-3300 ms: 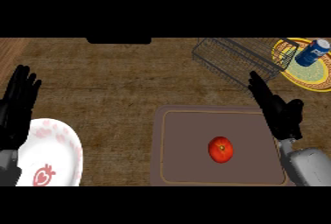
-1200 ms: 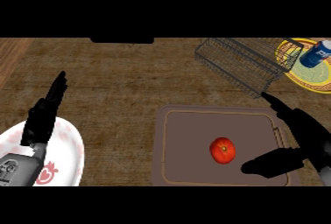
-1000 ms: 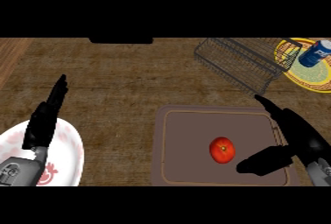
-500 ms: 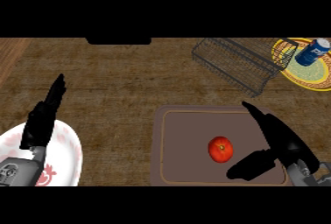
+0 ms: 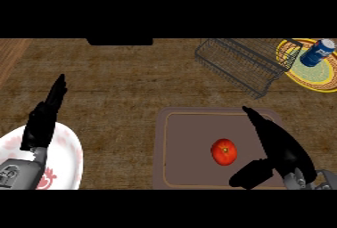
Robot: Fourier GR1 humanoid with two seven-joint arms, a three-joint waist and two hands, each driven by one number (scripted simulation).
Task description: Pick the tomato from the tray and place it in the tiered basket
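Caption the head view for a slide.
Open right hand brackets the round red tomato on the brown rectangular tray, wire tiered basket beyond.

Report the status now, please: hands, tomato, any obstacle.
Right hand open beside tomato, no grasp yet. Left hand open above plate. Tomato on tray. Path to basket unobstructed.

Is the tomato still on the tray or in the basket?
On the tray. The tomato lies there, apart from the basket, beside the open right hand.
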